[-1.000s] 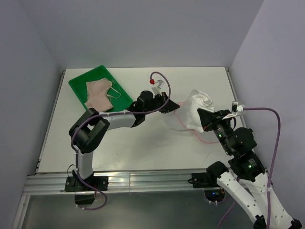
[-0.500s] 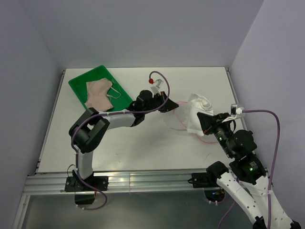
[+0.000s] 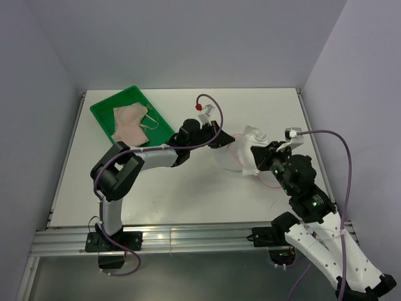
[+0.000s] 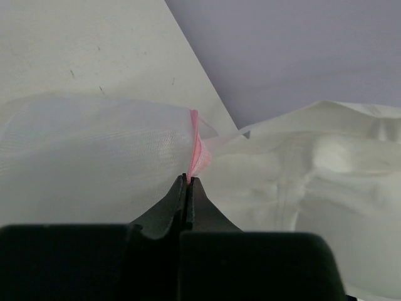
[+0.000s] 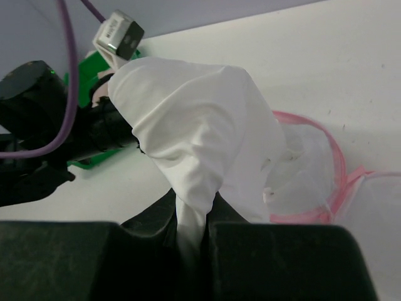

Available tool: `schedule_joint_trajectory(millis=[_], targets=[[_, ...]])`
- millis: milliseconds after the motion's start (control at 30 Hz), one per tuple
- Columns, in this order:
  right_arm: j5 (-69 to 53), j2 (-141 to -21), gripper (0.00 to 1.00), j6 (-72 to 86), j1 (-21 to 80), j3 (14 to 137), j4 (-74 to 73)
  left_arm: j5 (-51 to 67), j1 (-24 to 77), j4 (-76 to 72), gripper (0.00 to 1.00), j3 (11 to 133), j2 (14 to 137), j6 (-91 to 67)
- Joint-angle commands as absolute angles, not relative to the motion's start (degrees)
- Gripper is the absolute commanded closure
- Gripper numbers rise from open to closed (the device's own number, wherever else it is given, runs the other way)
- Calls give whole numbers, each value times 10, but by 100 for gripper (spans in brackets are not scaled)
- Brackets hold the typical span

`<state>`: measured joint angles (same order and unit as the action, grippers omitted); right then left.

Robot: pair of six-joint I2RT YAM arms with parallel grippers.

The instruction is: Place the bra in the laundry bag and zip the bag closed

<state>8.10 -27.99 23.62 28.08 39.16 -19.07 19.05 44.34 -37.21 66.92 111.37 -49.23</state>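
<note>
Right claw [image 5: 192,216], pinching whitish limp bra [image 5: 188,119], moved closer to round pink-rimmed mesh bag [image 4: 94,147]; left claw [image 4: 188,183] pinches bag rim. Insertion, zipping pending.

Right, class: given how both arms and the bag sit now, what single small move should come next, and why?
Probably lower the right jaws so the bra drops into the laundry bag. The right jaws are shut on the white fabric beside the bag's pink-rimmed mouth, while the left jaws pinch that rim.

Pale lavender walls [image 3: 188,44] on 3 sides, soft even light. White table [image 3: 188,194] w/ aluminium rail [image 3: 188,239] along near edge.
</note>
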Motion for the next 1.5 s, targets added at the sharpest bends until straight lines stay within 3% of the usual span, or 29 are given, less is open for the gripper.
schedule_joint_trajectory(millis=[0, 233, 567, 1033, 1133, 1267, 1467], targets=[[115, -301, 100, 238, 277, 378, -126, 207, 442, -410, 100, 661, 1091, -493], [169, -334, 100, 234, 276, 338, -25, 220, 441, -405, 100, 662, 1092, -504], [106, -402, 100, 261, 272, 249, 95, 226, 439, -408, 100, 666, 1090, -533], [12, -470, 100, 279, 265, 228, 84, 207, 433, -406, 100, 671, 1070, -534], [5, -451, 100, 287, 265, 214, 74, 200, 433, -398, 100, 671, 1067, -530], [18, -325, 100, 279, 265, 176, 72, 200, 433, -389, 100, 674, 1075, -528], [-8, -386, 100, 255, 264, 221, 4, 209, 433, -399, 100, 686, 1079, -536]])
